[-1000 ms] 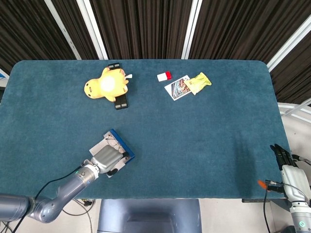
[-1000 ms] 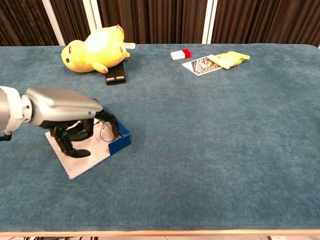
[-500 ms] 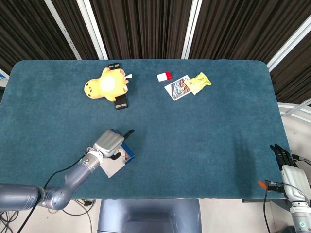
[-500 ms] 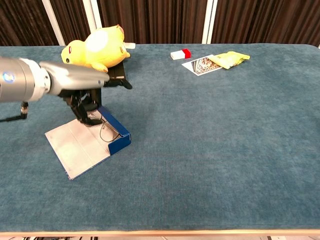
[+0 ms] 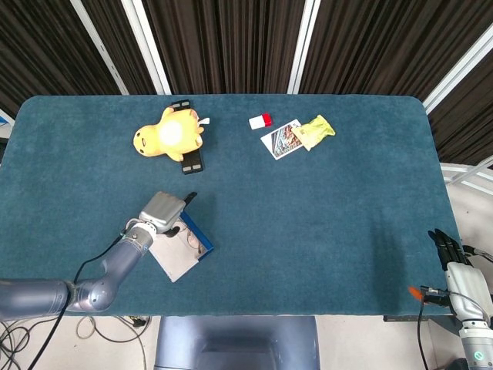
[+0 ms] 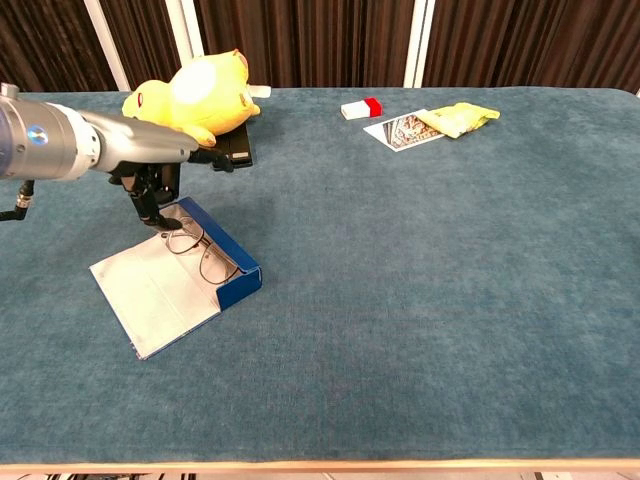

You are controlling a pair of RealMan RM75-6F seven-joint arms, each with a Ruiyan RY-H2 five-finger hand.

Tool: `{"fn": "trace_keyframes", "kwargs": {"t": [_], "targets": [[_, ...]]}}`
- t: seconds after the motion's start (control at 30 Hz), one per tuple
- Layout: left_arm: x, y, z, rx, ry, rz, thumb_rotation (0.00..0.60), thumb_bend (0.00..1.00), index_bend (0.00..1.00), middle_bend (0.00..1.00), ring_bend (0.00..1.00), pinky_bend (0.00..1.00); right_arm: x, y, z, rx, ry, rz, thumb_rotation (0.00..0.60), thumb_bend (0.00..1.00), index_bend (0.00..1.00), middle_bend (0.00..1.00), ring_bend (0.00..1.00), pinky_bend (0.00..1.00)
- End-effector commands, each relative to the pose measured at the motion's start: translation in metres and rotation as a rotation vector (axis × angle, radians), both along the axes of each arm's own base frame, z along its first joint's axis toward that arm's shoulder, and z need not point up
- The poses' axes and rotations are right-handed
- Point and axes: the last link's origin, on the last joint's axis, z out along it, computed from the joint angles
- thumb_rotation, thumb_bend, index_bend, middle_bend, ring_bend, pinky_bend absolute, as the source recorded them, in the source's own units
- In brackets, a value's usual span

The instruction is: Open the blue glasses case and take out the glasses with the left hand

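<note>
Reaching into the opened case [image 6: 205, 262] on the tabletop [image 6: 420, 280], left hand [image 6: 150, 178] fingers [image 6: 160, 215] half open near one end of the glasses, not gripping them; right hand [image 5: 449, 248] idling off-table, fingers extended, holding nothing.

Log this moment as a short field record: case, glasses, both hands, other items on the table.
case: blue glasses case open, lid flat on the table
glasses: glasses lying in the case, one end under the fingertips
left robot hand: left robot hand above the case's far end; not gripping the glasses
right robot hand: right robot hand off the table's right edge, holding nothing
other items: yellow plush toy, red-and-white block, card, yellow packet
</note>
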Motion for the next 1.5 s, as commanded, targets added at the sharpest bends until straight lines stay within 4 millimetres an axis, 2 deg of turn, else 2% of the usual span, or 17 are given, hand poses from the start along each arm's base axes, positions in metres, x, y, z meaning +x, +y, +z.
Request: {"fn": "trace_keyframes", "kwargs": {"t": [0.03,0.23,0.5,0.73,0.93,1.1,1.23,1.5], "targets": [[-0.004,0.003,-0.007,-0.012,0.036,0.014,0.6,0.33,0.08,0.89,0.76,0.84,0.0,0.0,0.0,0.0,-0.001,0.0,0.6,0.14,0.0,0.0,0.0,0.2],[-0.01,0.004,-0.008,-0.008,0.051,0.04,0.6,0.33,0.12,0.91,0.77,0.84,0.0,0.0,0.0,0.0,0.0,0.002,0.6,0.14,0.0,0.0,0.0,0.2],[-0.021,-0.007,0.001,-0.02,0.064,0.061,0.6,0.33,0.29,0.93,0.79,0.85,0.0,0.001,0.0,-0.003,0.001,0.004,0.6,0.14,0.0,0.0,0.0,0.2],[-0.041,-0.024,0.02,-0.027,0.09,0.1,0.6,0.33,0.31,0.93,0.79,0.85,0.001,0.001,0.0,-0.003,0.001,0.005,0.6,0.14,0.0,0.0,0.0,0.2],[-0.05,-0.036,0.033,-0.033,0.091,0.125,0.6,0.33,0.33,0.93,0.79,0.85,0.001,0.001,0.0,-0.003,0.001,0.005,0.6,0.14,0.0,0.0,0.0,0.2],[-0.051,-0.041,0.041,-0.032,0.085,0.135,0.6,0.33,0.34,0.93,0.79,0.85,0.001,0.001,0.0,-0.002,-0.002,0.004,0.6,0.14,0.0,0.0,0.0,0.2],[-0.044,-0.041,0.042,-0.013,0.048,0.124,0.6,0.33,0.34,0.93,0.79,0.85,0.001,0.001,0.0,-0.003,-0.003,0.005,0.6,0.14,0.0,0.0,0.0,0.2],[-0.027,-0.037,0.022,0.023,-0.012,-0.001,0.6,0.32,0.38,0.94,0.8,0.85,0.001,0.001,0.001,-0.004,-0.001,0.007,0.6,0.14,0.0,0.0,0.0,0.2]]}}
